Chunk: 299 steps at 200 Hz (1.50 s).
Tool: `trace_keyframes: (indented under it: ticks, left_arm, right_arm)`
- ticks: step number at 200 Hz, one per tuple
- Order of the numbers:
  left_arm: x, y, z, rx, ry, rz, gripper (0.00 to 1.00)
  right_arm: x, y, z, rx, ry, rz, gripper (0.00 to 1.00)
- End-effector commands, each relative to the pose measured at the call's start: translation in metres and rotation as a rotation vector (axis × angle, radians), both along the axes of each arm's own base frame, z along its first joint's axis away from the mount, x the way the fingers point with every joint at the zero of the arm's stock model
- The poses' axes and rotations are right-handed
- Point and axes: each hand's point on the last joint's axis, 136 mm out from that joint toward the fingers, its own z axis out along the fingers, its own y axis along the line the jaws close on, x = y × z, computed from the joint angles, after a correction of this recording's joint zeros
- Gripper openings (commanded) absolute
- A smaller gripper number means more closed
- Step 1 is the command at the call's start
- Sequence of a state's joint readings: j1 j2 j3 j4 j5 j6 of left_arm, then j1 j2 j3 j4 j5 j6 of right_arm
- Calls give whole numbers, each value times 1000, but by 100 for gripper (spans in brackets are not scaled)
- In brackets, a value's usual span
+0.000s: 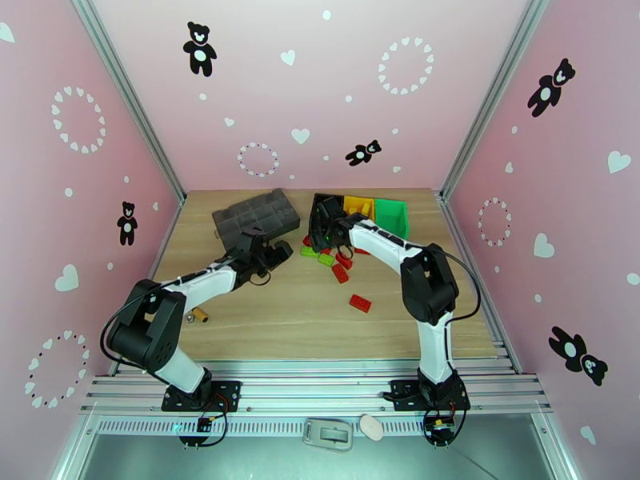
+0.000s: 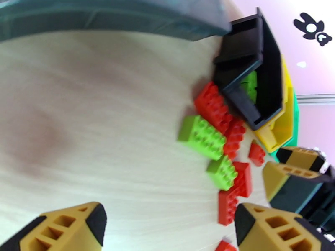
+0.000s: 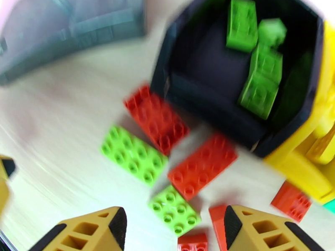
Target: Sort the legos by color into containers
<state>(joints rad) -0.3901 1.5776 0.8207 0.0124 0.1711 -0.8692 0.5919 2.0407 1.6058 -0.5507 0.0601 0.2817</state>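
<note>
The right gripper hangs with its fingers apart and empty, just in front of the black bin, which holds green legos. The small square green brick lies directly between the two fingertips but is turned cornerwise to them, so I judge that a small wrist turn is needed. The left gripper, also apart and empty, is farther from the bin.

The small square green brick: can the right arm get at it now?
Probably yes: the right end effector hangs open right over the small green brick, nothing covering it, though red bricks crowd beside it.
</note>
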Motion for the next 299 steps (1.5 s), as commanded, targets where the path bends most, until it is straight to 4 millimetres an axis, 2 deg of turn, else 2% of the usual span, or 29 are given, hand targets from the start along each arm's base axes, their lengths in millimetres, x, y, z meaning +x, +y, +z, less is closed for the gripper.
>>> trace_keyframes:
  ticks: [1, 53, 114, 171, 198, 249, 299]
  left_arm:
    - [-9, 5, 5, 5, -31, 14, 86]
    - [-21, 12, 2, 6, -26, 24, 86]
    - [-23, 12, -1, 12, -20, 21, 87]
    - [-22, 11, -1, 7, -20, 16, 87]
    - [-21, 11, -2, 8, -19, 17, 87]
    - [-20, 10, -2, 2, -19, 17, 87]
    - [-20, 9, -2, 0, -18, 15, 87]
  right_arm:
    - [-9, 1, -8, -22, 10, 32, 67]
    - [-10, 5, -31, -57, 39, 45, 67]
    - [-13, 7, -54, -79, 85, 45, 66]
    - [-7, 4, -69, -126, 96, 32, 67]
    - [-6, 4, -72, -135, 103, 33, 65]
    - [-20, 9, -69, -126, 103, 45, 60]
    - [-26, 15, -67, -109, 94, 37, 49]
